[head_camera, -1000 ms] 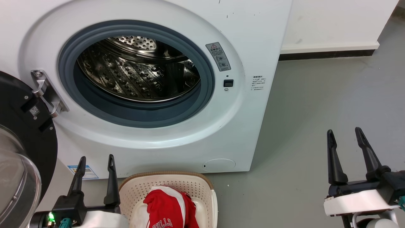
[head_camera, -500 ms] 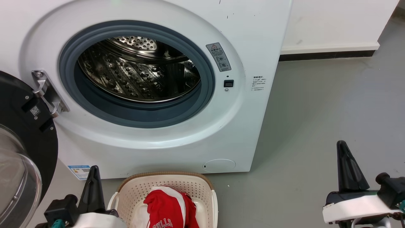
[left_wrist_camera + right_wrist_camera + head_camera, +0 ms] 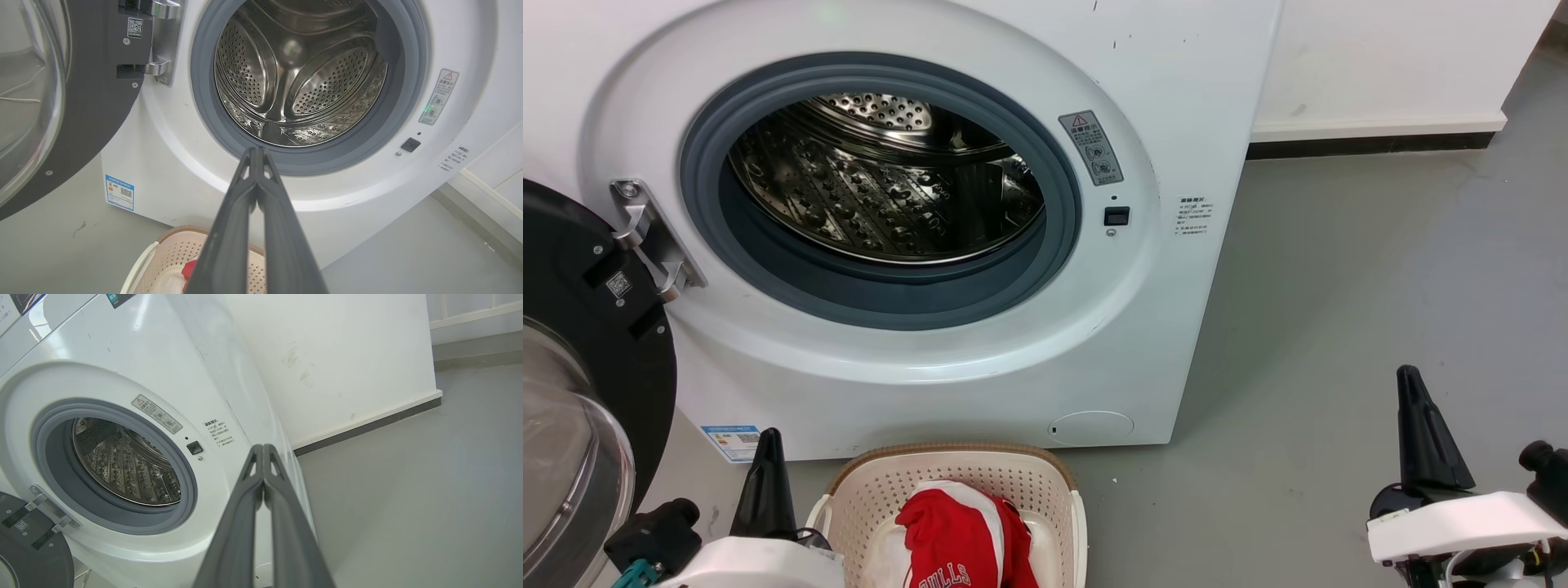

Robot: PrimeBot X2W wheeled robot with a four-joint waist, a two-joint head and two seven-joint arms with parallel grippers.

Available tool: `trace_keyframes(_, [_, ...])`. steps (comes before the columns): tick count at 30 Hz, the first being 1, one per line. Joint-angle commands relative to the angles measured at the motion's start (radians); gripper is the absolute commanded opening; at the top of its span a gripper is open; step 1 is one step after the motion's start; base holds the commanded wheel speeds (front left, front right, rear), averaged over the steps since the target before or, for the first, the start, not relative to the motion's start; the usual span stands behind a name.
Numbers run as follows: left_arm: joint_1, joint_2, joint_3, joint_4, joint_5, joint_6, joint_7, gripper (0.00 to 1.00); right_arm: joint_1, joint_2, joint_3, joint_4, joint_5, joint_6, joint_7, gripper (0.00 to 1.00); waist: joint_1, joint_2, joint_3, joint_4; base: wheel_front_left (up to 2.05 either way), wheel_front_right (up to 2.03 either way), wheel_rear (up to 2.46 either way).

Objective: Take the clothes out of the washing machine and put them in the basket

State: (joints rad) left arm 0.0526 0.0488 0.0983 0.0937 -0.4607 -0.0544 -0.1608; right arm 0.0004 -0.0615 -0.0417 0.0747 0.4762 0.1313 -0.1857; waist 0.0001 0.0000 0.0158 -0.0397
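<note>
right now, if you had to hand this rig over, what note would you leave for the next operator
Left claw: shut, holding nothing.
Right claw: shut, holding nothing, above the grey floor.
Large white front-loading washing machine: black-framed glass door open; no cloth seen in the perforated steel drum.
Bright red jersey clothes with white "BULLS" lettering lie in the cream perforated plastic basket on the floor before the machine.
Done: unloading, it seems.
Left: likely nothing; check the drum's near lip, partly hidden by the grey rim.
</note>
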Motion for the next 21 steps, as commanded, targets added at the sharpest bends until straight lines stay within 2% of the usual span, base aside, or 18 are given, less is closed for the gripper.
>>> trace_keyframes(1, [-0.031,0.002,0.000,-0.008,-0.040,-0.006,0.007,0.00,-0.027,-0.010,0.002,-0.004,0.045,0.000,0.007,0.00,0.0000,0.0000,0.000,0.000,0.00,0.00,0.00])
trace_keyframes(21, [-0.072,0.002,0.004,0.037,-0.363,-0.027,0.085,0.00,-0.053,-0.018,-0.002,0.044,0.377,0.000,0.077,0.00,-0.0001,0.0000,-0.003,0.008,0.00,0.00,0.00])
